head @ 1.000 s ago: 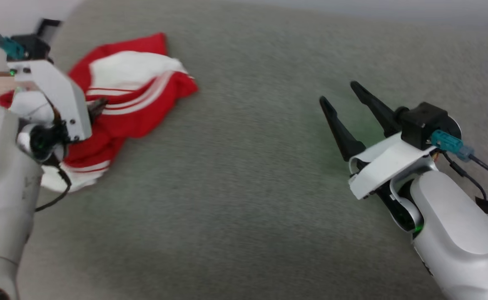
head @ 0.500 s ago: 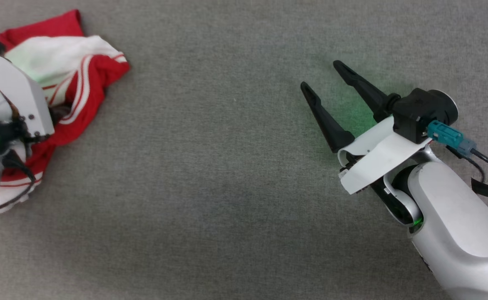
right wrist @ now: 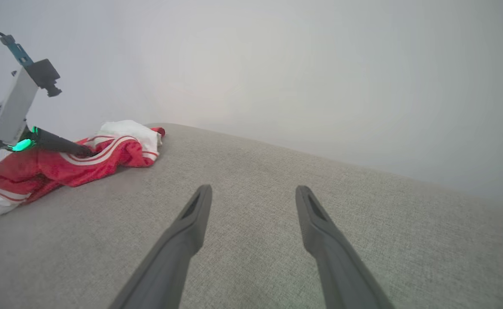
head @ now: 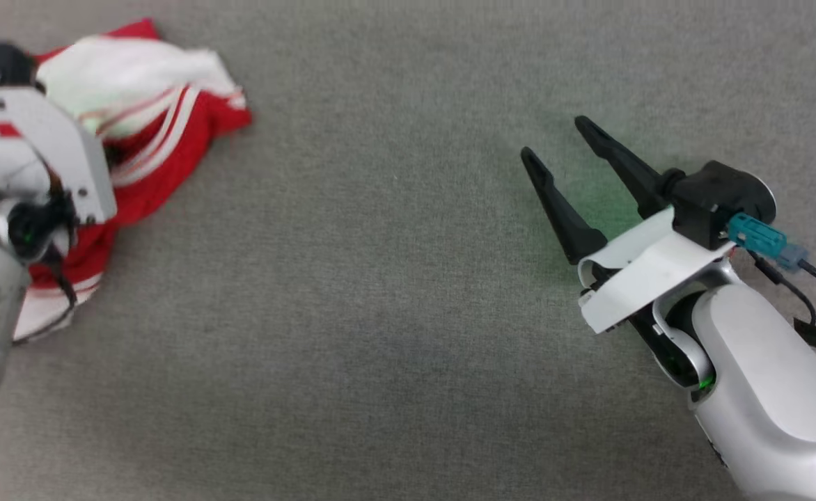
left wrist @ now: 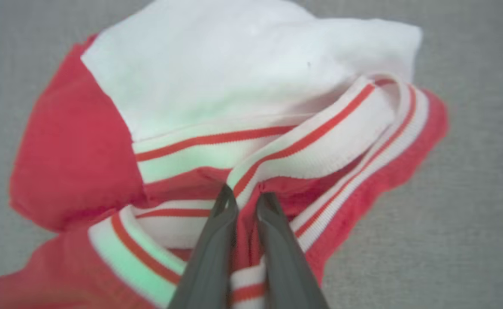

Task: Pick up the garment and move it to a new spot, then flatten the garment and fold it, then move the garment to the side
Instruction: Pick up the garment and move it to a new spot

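Dark fingers of the left gripper (left wrist: 243, 198) were seen drawn almost together on a fold of red cloth, just below the white-and-red striped trim (left wrist: 320, 141) of the garment (left wrist: 234, 73); the cloth was pinched between the two tips. From those tips the fingers were angled down into the crumpled heap. Behind them, in the head view, the pale wrist housing (head: 67, 160) and the forearm of the left arm were set in front of the garment's left part. The garment (head: 171, 139) itself was bunched on the grey fabric surface (head: 380, 313), with a white sleeve uppermost and the red body beneath it.

Well apart from the garment, to its right, the right gripper (head: 554, 139) was held with its fingers spread wide and nothing between them. Its tips were pointed away from the robot and leaned slightly toward the garment, above the surface. Behind those fingers a white bracket, a black block with a teal connector (head: 752, 233) and its cable, and the silver forearm were ranged farther from the garment.
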{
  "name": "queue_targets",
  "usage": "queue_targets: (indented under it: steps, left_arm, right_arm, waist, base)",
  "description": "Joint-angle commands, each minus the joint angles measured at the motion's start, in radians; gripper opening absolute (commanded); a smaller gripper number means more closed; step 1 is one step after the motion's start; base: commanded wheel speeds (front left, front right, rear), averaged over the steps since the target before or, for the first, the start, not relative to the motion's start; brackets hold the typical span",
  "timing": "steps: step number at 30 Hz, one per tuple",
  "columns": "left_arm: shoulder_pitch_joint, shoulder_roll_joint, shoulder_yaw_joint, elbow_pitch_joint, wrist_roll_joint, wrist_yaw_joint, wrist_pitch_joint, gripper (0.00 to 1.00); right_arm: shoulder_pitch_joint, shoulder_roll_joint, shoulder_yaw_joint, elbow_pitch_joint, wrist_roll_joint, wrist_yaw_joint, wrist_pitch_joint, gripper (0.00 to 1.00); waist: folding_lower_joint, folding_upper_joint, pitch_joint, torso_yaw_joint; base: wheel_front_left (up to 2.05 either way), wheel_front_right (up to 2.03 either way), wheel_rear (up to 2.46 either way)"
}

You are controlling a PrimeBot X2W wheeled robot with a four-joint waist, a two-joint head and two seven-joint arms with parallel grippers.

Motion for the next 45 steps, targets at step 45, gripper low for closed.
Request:
queue_targets:
  steps: [45]
  left_arm:
    - [-0.18, -0.042, -0.644, -0.689, -0.109, 0.0, 0.196, 0.0]
  right_arm:
    - [0.218, 0.147, -0.39, -0.063, 0.087, 0.0, -0.124, 1.0]
  waist:
    - [0.0, -0.0001, 0.011, -0.423]
  base:
    - [0.0, 0.0, 0.0]
